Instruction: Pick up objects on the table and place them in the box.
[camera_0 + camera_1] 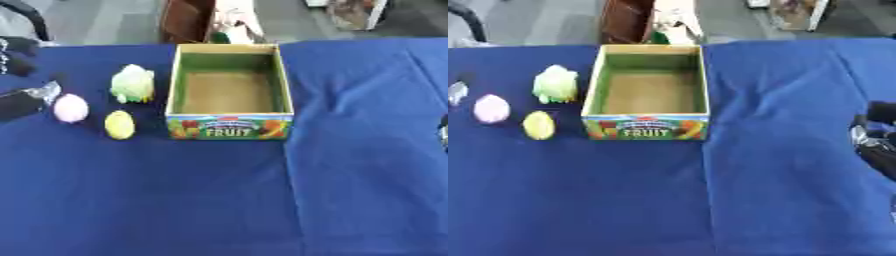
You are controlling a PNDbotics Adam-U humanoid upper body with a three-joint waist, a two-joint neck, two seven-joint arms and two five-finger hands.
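Note:
An open cardboard box (229, 126) with a "FRUIT" label on its front stands mid-table, and nothing shows inside it. Left of it lie three things: a pale green lumpy object (133, 83), a pink ball (71, 108) and a yellow oval fruit (120, 124). My left hand (21, 103) comes in at the left edge, just left of the pink ball. Its fingers are spread and hold nothing. My right hand (876, 142) shows only partly at the right edge, far from the objects.
A blue cloth (262, 200) covers the whole table, with a fold running down from the box's right corner. Beyond the far edge stand a brown piece of furniture (185, 20) and some clutter on the floor.

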